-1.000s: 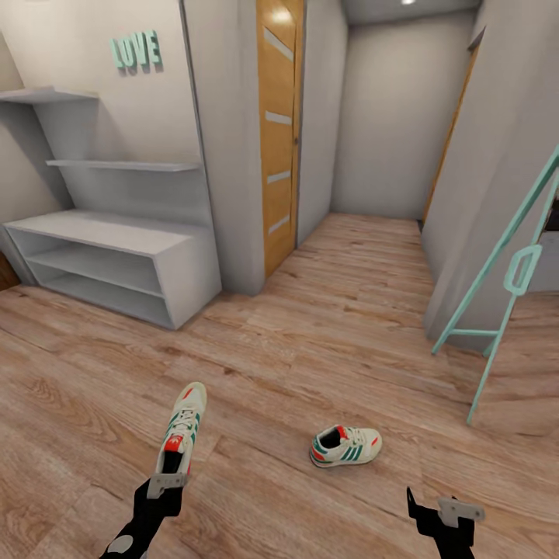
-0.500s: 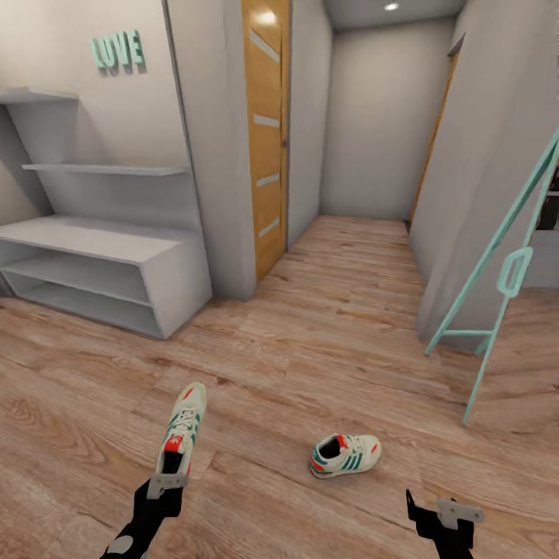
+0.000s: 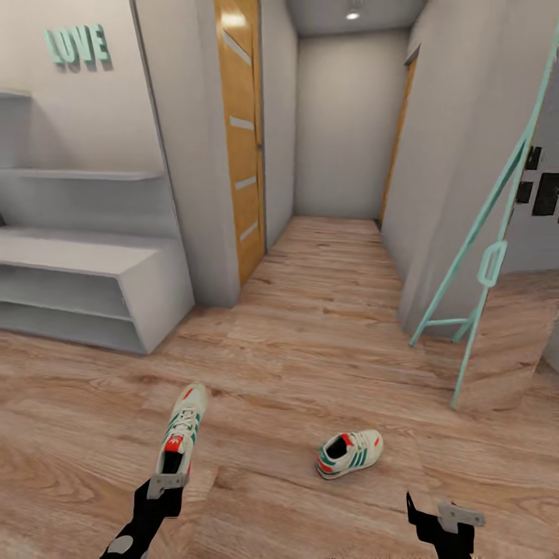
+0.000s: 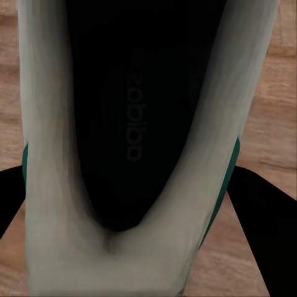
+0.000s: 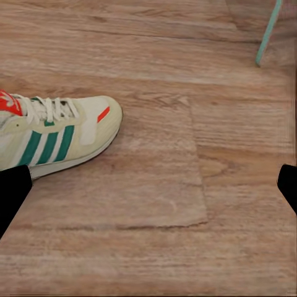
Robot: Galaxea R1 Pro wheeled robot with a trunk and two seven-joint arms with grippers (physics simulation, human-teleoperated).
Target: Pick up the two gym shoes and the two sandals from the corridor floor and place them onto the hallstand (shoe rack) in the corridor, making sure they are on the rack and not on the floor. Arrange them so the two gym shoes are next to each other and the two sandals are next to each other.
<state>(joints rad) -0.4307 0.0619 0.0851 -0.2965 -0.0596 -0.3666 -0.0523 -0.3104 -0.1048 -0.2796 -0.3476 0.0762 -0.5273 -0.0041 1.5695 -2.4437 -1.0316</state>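
**Head view: one gym shoe carried, one waiting on the floor**

Head view, left to right: the hallstand (image 3: 93,264) is standing against the left wall, its bench top and two open shelves bare, with mint "LOVE" letters (image 3: 76,45) hanging above it. The left hand (image 3: 168,483) is holding one gym shoe (image 3: 182,429) by the heel, toe pointing forward. The left wrist view is looking straight into that shoe's dark opening (image 4: 133,124), with the dark fingers (image 4: 263,204) pressing on both sides. The second gym shoe (image 3: 350,453) is lying on the corridor floor (image 3: 310,326), near the right hand (image 3: 442,516), which is hanging wide and carrying nothing; in the right wrist view that shoe (image 5: 55,136) is sitting off to one side of the gap between the fingers (image 5: 12,189), not between them. No sandals are appearing in these pictures.

The grip is only on the heel, so the long shoe could be swinging or slipping out during travel to the rack. The rack is sitting well off to the left, and its outer corner is jutting toward the route, so a tight turn could be clipping it. To the right, a mint ladder frame (image 3: 485,256) is leaning by the wall, narrowing the space near the loose shoe. An orange door (image 3: 239,140) is standing beyond the rack.
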